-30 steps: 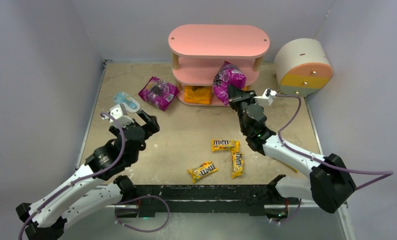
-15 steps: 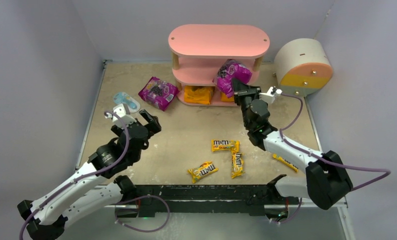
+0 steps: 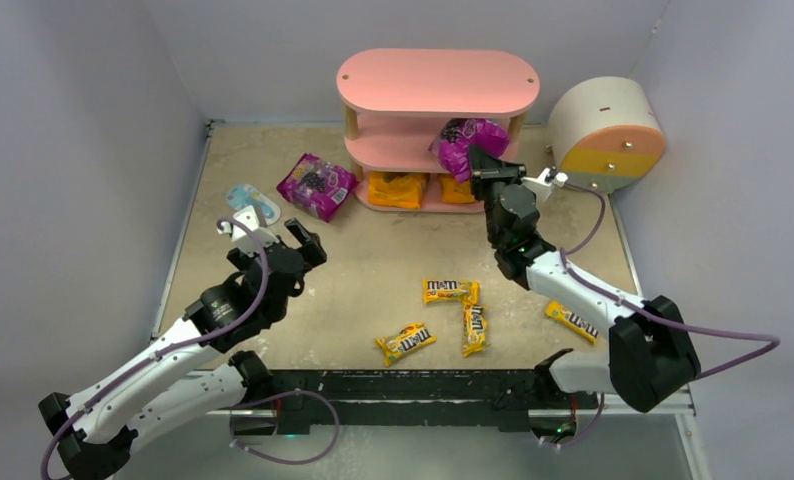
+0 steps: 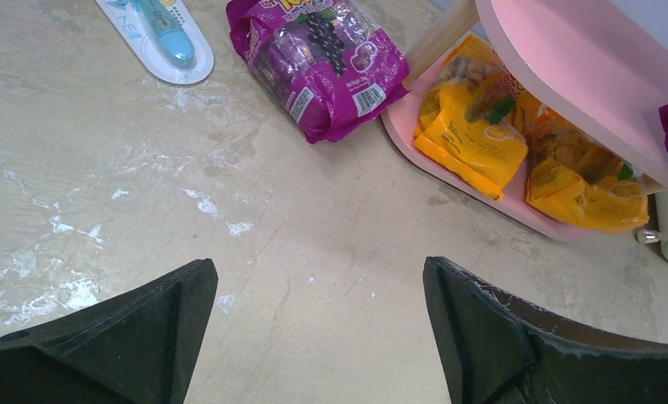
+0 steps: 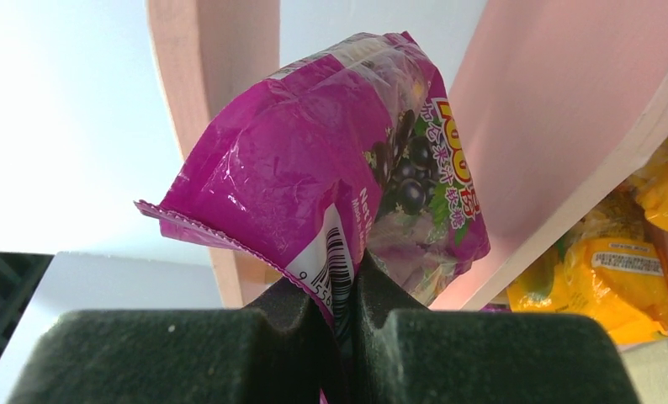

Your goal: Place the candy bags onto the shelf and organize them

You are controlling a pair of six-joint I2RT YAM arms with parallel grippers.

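Scuffed beige table (image 3: pixel 373 250), grey walls (image 3: pixel 73 100). Right gripper (image 5: pixel 347 278) clenches magenta bag (image 5: pixel 314 160), shelf post (image 5: pixel 217 84) just right of the bag. Left gripper (image 4: pixel 315 269) agape, blue packet (image 4: pixel 158 34) ahead-left.

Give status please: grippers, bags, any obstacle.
Right gripper shut on purple bag, at middle tier of shelf. Left gripper open, empty. Shelf post close beside bag.

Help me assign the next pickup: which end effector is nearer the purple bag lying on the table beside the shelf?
Left. The left end effector is open just in front of that purple bag; the right end effector is at the shelf, shut on the other purple bag.
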